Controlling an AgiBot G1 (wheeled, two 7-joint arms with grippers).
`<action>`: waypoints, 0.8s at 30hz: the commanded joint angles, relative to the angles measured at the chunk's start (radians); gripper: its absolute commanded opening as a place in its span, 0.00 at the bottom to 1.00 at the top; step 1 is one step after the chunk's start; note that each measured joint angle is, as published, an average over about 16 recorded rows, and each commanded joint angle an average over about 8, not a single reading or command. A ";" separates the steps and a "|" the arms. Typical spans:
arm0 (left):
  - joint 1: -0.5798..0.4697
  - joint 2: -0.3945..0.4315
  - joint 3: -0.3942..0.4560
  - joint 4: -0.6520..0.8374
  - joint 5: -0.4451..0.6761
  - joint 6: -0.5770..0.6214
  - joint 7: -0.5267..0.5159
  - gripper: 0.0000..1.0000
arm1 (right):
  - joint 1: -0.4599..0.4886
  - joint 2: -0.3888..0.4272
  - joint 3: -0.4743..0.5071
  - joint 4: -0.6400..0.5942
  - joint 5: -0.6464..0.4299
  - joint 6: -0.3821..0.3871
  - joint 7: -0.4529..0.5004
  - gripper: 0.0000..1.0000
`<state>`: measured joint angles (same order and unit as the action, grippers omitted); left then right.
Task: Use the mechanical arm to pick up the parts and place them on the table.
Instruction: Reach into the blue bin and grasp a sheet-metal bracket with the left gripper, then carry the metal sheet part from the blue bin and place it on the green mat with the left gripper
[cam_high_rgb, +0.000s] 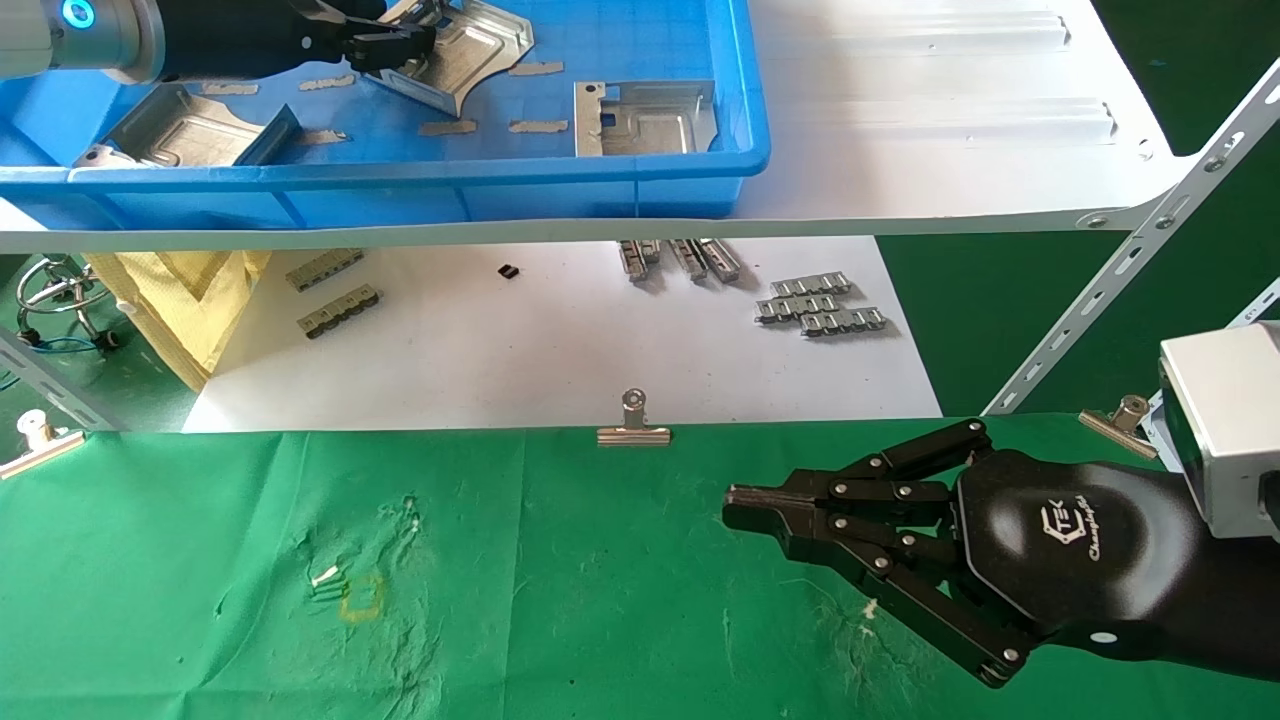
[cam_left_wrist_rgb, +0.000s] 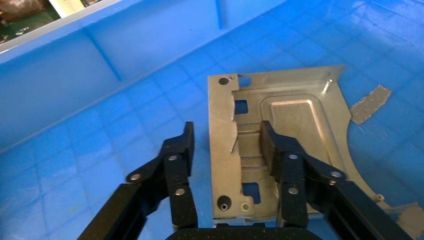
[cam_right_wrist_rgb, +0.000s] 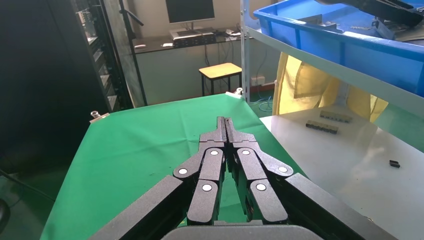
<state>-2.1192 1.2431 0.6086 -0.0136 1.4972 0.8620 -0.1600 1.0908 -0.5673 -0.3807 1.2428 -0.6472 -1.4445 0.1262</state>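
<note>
Left wrist view: the left gripper (cam_left_wrist_rgb: 227, 150) hangs inside the blue bin (cam_left_wrist_rgb: 100, 75), spread wide over a stamped metal plate (cam_left_wrist_rgb: 285, 115). One finger (cam_left_wrist_rgb: 280, 150) sits over the plate's embossed centre, the other off its flanged edge above bare bin floor. The edge lies between them with a gap on each side, so nothing is gripped yet; whether the pads touch metal cannot be told. Straddling that raised flange probably gives the pads something to pinch on a part otherwise lying flat.

Head view: the bin stands on the white shelf board (cam_high_rgb: 950, 120). Two more plates rest in it, one (cam_high_rgb: 645, 118) near the bin's front wall, one (cam_high_rgb: 185, 128) by its left end. The right gripper (cam_high_rgb: 740, 505) idles low over the green cloth table (cam_high_rgb: 500, 580), fingers pressed together, holding nothing. No plate lies on the cloth, so the placing has not started.
</note>
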 joint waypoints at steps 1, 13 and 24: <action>0.000 0.000 -0.001 0.003 -0.001 -0.008 0.000 0.00 | 0.000 0.000 0.000 0.000 0.000 0.000 0.000 0.00; 0.001 -0.044 -0.039 -0.014 -0.057 0.098 0.025 0.00 | 0.000 0.000 0.000 0.000 0.000 0.000 0.000 0.00; 0.022 -0.176 -0.132 -0.107 -0.206 0.563 0.215 0.00 | 0.000 0.000 0.000 0.000 0.000 0.000 0.000 0.00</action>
<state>-2.0916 1.0714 0.4873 -0.1243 1.3005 1.3977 0.0519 1.0908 -0.5673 -0.3808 1.2428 -0.6472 -1.4445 0.1261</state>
